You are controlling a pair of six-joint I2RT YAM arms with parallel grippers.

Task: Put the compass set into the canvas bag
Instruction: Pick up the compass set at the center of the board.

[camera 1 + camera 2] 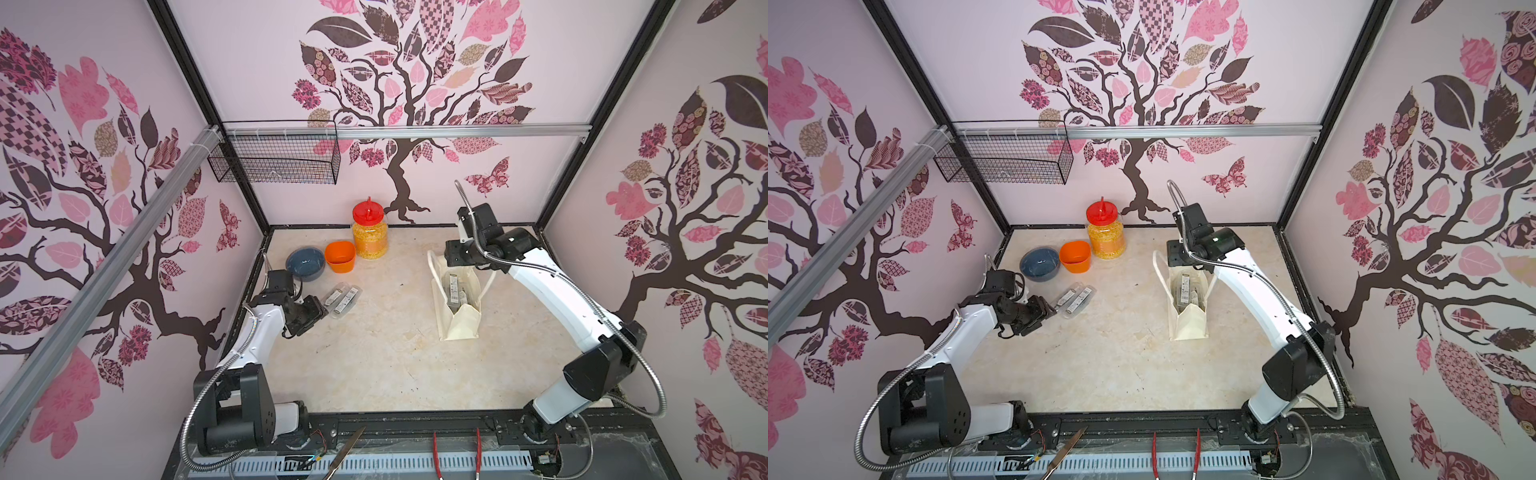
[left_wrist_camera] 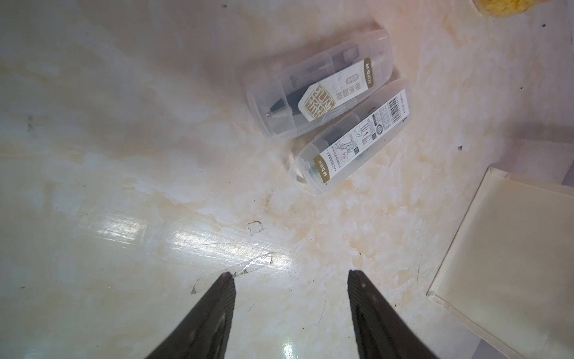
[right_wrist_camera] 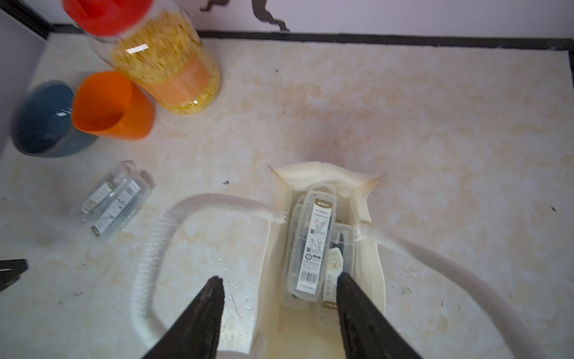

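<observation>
- Two clear compass-set cases (image 2: 320, 90) lay side by side on the worktop (image 1: 395, 353), at the left, with their long axes running near-left to far-right.
- The left fingers (image 2: 217, 304) were spread and empty, just left of those cases and pointing towards them; this arm was much the nearer.
- The right fingers (image 3: 205, 310) hung spread and empty over the canvas bag (image 1: 461, 328), which already held similar cases (image 3: 313, 245).

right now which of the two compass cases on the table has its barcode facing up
The barcode case, its white label printed with diagrams; the neighbouring case beside it shows a gold seal label instead.
</observation>
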